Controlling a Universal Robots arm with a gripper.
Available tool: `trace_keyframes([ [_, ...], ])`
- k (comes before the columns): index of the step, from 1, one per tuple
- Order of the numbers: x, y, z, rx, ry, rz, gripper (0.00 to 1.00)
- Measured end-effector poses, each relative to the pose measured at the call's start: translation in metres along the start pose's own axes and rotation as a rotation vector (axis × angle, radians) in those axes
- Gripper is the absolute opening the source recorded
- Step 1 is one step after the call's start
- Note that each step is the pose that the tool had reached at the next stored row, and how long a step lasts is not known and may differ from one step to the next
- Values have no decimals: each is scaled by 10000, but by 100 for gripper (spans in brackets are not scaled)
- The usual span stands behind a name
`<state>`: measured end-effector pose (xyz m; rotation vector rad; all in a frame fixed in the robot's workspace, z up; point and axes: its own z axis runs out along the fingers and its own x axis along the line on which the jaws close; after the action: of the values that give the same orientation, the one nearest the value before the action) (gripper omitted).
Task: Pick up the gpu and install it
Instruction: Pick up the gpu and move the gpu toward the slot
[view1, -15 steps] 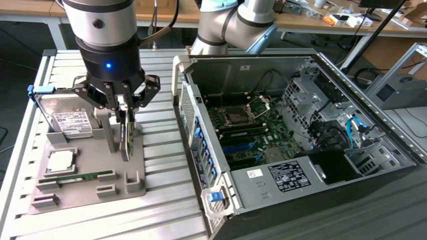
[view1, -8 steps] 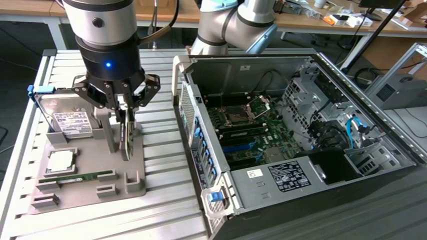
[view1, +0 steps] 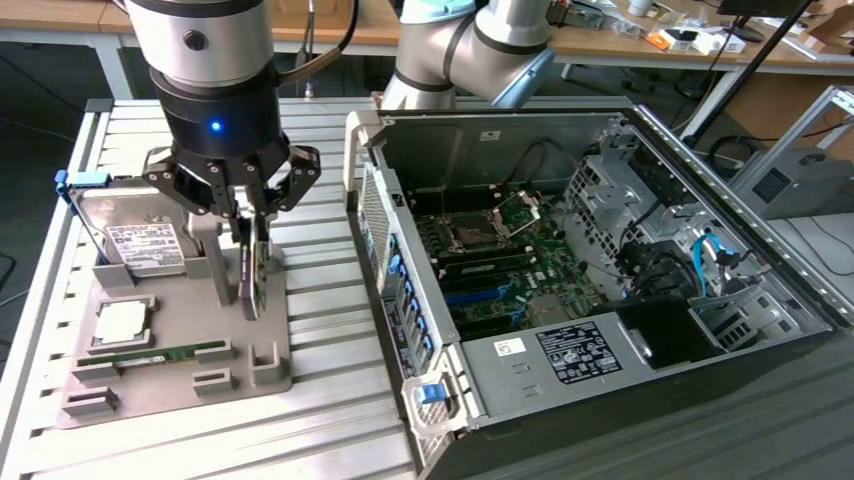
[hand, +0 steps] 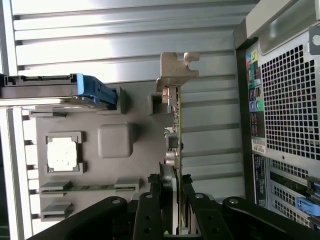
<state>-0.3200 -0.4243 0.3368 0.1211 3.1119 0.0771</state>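
The gpu (view1: 254, 272) hangs on edge above the grey holder tray (view1: 174, 375), a thin card with its silver bracket (hand: 178, 70) at the far end. My gripper (view1: 248, 228) comes down from above, one finger on each flat side of the card, shut on it. In the wrist view the gpu (hand: 176, 127) runs straight out from between my gripper (hand: 176, 212), its green edge showing. Its lower edge is up clear of the tray's slot. The open computer case (view1: 601, 280) lies to the exterior view's right, with its motherboard (view1: 507, 265) exposed.
On the same tray sit a silver hard drive (view1: 134, 240) with a blue clip, a CPU (view1: 123, 320) and a RAM stick (view1: 160, 353). The case's perforated rear panel (hand: 287, 100) is close beside the tray. Everything else rests on a slatted metal table (view1: 320, 420).
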Motion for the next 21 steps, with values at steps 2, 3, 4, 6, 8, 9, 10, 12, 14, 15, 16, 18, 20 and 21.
trace_keyframes([
  [2,0,0,-6,0,0,0,27],
  [3,0,1,-9,0,0,0,27],
  [4,0,0,-10,-1,0,0,27],
  [6,-1,1,-15,0,0,0,27],
  [8,-1,1,-20,-1,0,0,27],
  [9,-1,1,-22,-1,0,0,27],
  [10,-1,1,-24,-1,0,0,27],
  [12,-1,2,-28,-2,0,0,27],
  [14,-1,2,-33,-1,1,0,27],
  [15,-1,2,-35,-2,0,0,27],
  [16,-1,2,-37,-2,0,0,27],
  [18,-1,2,-41,-2,1,0,27],
  [20,-1,2,-46,-3,0,0,27],
  [21,-1,2,-49,-2,0,0,27],
])
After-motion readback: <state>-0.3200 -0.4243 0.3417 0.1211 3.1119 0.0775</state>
